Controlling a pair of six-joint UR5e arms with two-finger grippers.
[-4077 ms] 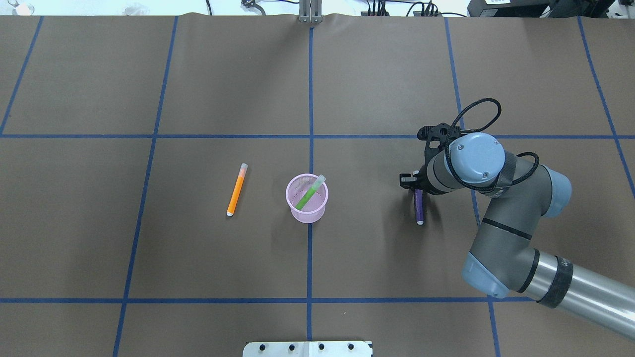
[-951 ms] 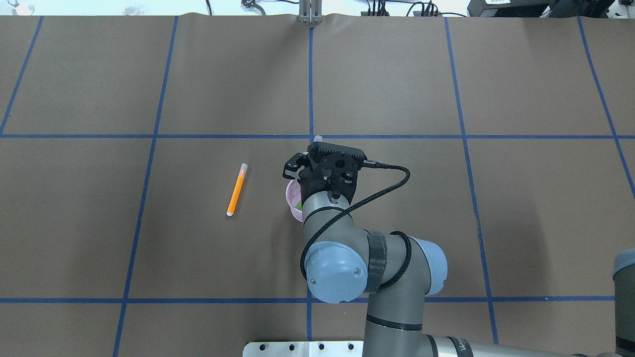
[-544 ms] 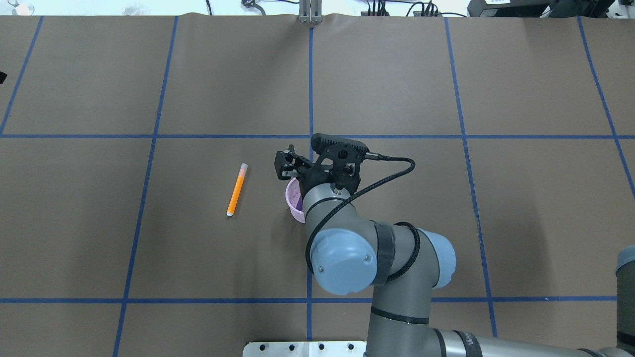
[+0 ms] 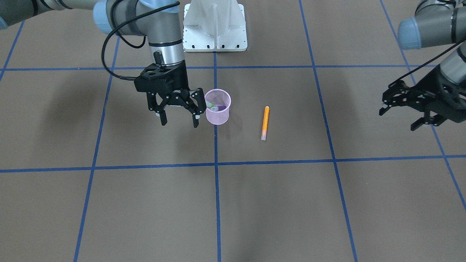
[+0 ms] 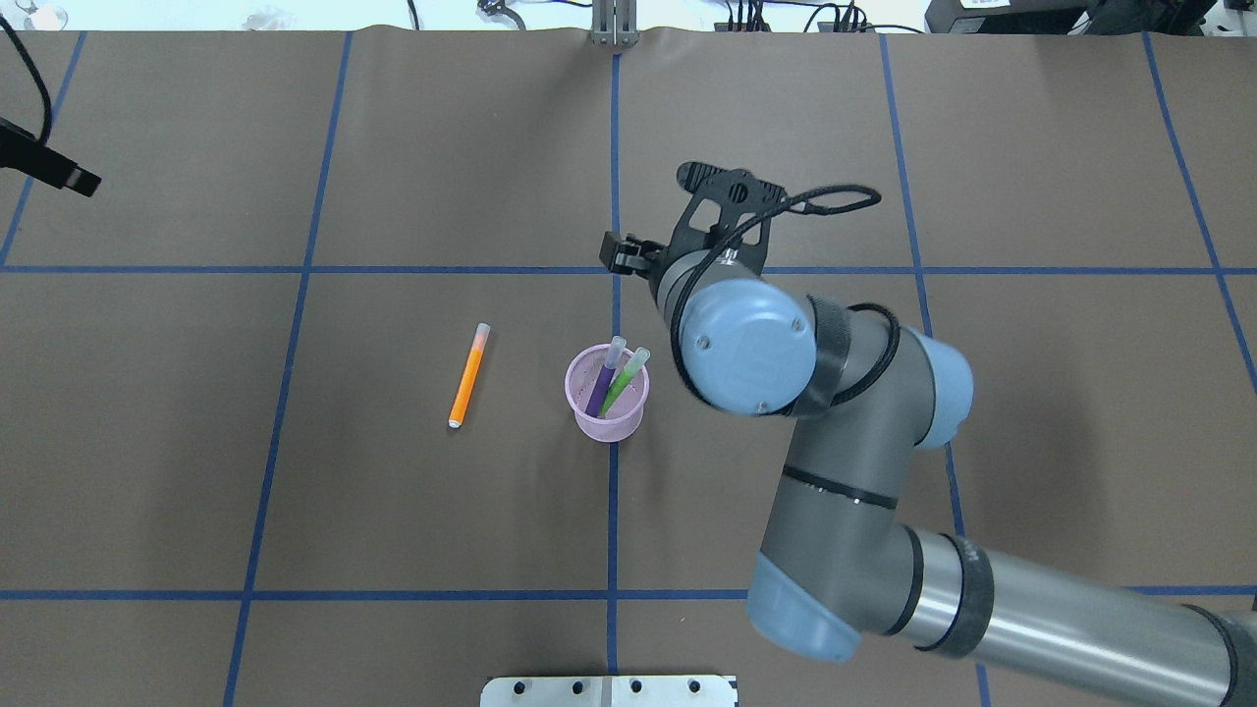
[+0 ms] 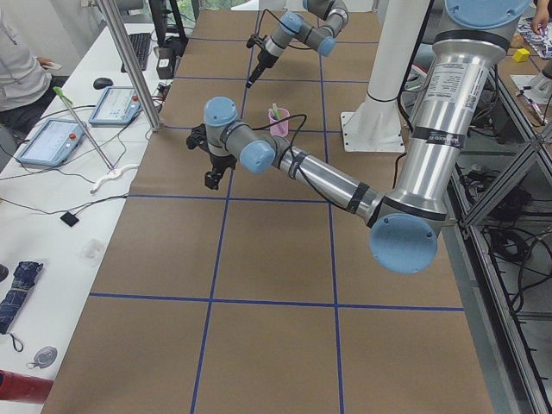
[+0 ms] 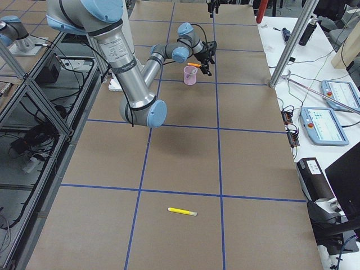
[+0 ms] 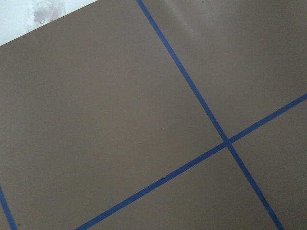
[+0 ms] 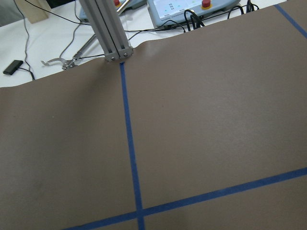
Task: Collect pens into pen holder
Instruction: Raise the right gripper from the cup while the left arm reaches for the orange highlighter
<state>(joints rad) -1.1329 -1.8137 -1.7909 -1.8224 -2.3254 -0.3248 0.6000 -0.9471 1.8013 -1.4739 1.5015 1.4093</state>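
Mid-frame, a cup [image 5: 611, 426] holds a purple pen [image 5: 600, 385] and a green pen [image 5: 622, 384]; an orange pen [image 5: 467, 376] lies left of it. The right gripper [image 4: 180, 123] hangs beside it, fingers spread, empty; the left gripper [image 4: 397, 120] is likewise spread.

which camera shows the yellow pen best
The exterior right view: the yellow pen lies flat on the table near that camera, unobstructed. No other view shows it; they frame other parts of the table.
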